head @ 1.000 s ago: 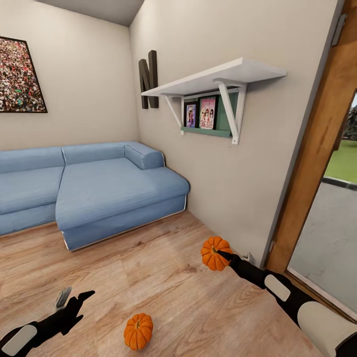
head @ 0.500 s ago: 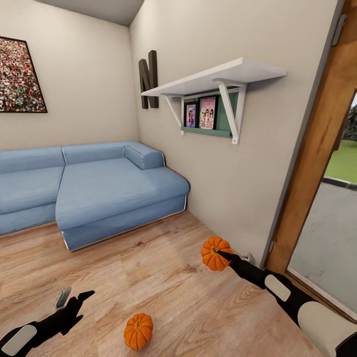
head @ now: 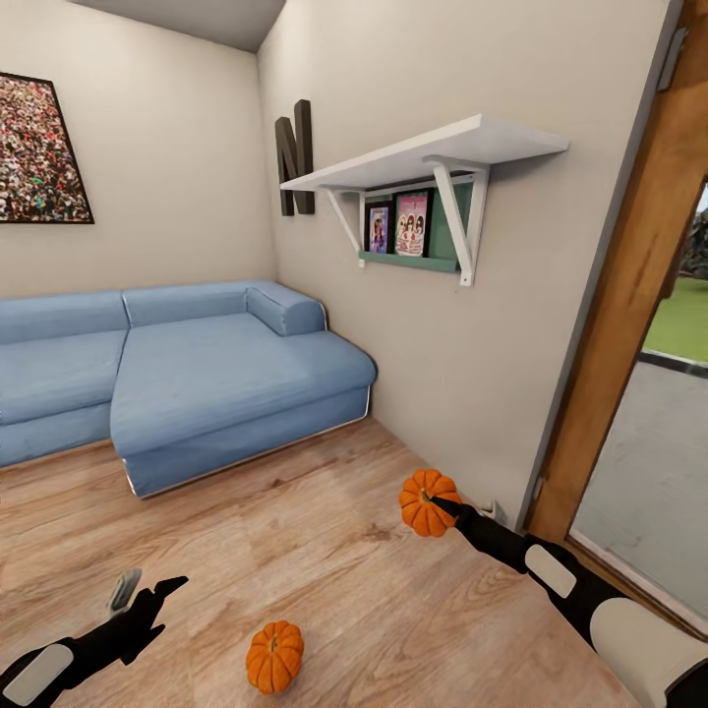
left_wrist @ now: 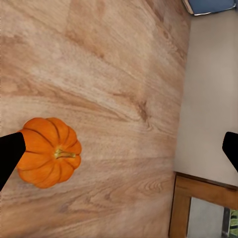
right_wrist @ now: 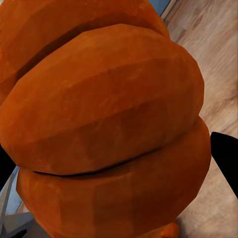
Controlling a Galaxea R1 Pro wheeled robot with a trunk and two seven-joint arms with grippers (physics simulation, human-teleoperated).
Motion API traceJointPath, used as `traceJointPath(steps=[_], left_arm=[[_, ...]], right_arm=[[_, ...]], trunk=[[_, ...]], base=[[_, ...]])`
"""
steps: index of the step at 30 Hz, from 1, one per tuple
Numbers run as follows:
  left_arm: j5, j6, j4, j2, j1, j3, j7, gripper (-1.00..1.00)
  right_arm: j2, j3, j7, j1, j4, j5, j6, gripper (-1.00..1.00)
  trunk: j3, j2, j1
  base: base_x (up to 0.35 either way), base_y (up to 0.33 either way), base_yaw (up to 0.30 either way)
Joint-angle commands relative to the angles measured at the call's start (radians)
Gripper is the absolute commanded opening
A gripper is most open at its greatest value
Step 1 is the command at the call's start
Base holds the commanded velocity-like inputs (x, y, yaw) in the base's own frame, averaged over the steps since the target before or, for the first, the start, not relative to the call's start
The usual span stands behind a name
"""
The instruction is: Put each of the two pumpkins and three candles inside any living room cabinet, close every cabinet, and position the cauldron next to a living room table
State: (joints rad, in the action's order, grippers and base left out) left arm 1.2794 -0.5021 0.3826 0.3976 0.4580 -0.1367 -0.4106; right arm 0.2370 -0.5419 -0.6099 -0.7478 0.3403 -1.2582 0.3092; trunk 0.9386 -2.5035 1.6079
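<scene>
Fingers of my right gripper (head: 433, 504) are closed around one pumpkin (head: 427, 501), holding it up off the floor (head: 324, 551) close to the wall (head: 462, 374) beside the door frame (head: 629, 295); in the right wrist view the orange ribs (right_wrist: 106, 129) press right up to the camera with a dark fingertip (right_wrist: 225, 158) at either side. My left gripper (head: 147, 602) hangs spread wide and holds nothing, with the second pumpkin (head: 274, 656) sitting on the floor just beside it; the left wrist view looks down on that pumpkin (left_wrist: 48, 151) next to one fingertip (left_wrist: 9, 156), clear of the gap between the two.

Over the last second nothing has moved: both arms, both pumpkins and the camera sit exactly as they were. I read that as a pause with the first pumpkin secured. I judge the next step is either picking up the floor pumpkin with the left or driving off to find the cabinet.

For lettering, a large dark "N" (head: 295, 157) hangs on the wall by the far left end of the white shelf (head: 433, 152). The book covers (head: 398, 226) under the shelf are too small to read.
</scene>
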Motion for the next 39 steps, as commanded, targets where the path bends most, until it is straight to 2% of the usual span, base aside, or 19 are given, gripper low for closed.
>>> traceJointPath(steps=[1,27,39], left_arm=[[0.006,-0.003,-0.001,0.001,0.001,-0.004,-0.002,1.0],[0.007,-0.003,0.011,0.001,0.001,-0.005,-0.004,1.0],[0.008,-0.004,0.012,0.001,0.001,-0.006,-0.005,1.0]], right_arm=[[0.001,-0.004,0.0,-0.001,0.0,-0.01,0.005,-1.0],[0.001,-0.004,-0.006,-0.001,0.001,-0.01,0.006,-1.0],[-0.001,-0.005,-0.001,-0.001,0.002,-0.009,0.005,-1.0]], trunk=[[0.001,0.0,0.0],[0.001,0.0,0.0],[0.047,-0.003,0.005]], base=[[-0.058,0.053,0.0],[-0.017,0.026,0.0],[0.0,0.0,0.0]])
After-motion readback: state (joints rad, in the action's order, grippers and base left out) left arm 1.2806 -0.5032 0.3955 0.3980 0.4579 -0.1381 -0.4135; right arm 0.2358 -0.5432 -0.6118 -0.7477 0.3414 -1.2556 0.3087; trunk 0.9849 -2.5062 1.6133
